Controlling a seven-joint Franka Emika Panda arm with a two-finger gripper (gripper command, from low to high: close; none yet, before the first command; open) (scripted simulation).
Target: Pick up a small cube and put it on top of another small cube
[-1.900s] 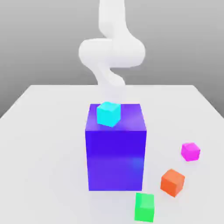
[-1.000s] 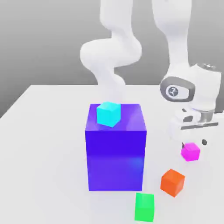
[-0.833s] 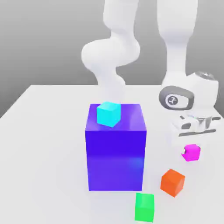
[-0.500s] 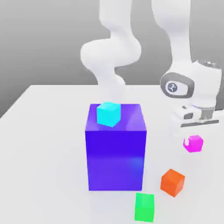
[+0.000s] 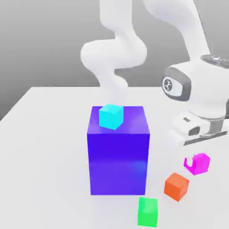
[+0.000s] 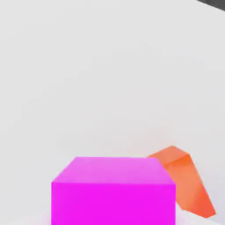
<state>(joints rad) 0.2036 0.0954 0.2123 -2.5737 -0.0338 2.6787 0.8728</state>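
A small magenta-pink cube (image 5: 199,163) is hanging just above the white bench (image 5: 49,147), on the exterior view's right, gripped in the robot's end effector (image 5: 195,163). The end effector is clenched on the cube, with one white finger (image 5: 190,163) showing as a curved shape against the cube's left face. In the hand view the same cube (image 6: 113,191) is sitting close to the camera, flat-faced and sharp-edged.

The cube is looking rigid, plain and smooth, and judging by how small it is, probably light. Its flat opposite sides are the natural places to hold it, and a smooth surface like this may slip if the grip is loose.

Just below and to the left of it, a small orange cube (image 5: 176,186) is resting on the bench; it is also appearing beside the pink cube in the hand view (image 6: 184,181). Nearer the camera, a small green cube (image 5: 148,211) is lying on the bench. Further left, a big blue-violet block (image 5: 118,156) is standing upright, with a small cyan cube (image 5: 111,116) sitting on its top face.

The white arm (image 5: 197,89) is reaching down from above, its upper part cut off by the frame. The second finger is hidden behind the cube, and the far back of the bench is hidden behind the arm's base.
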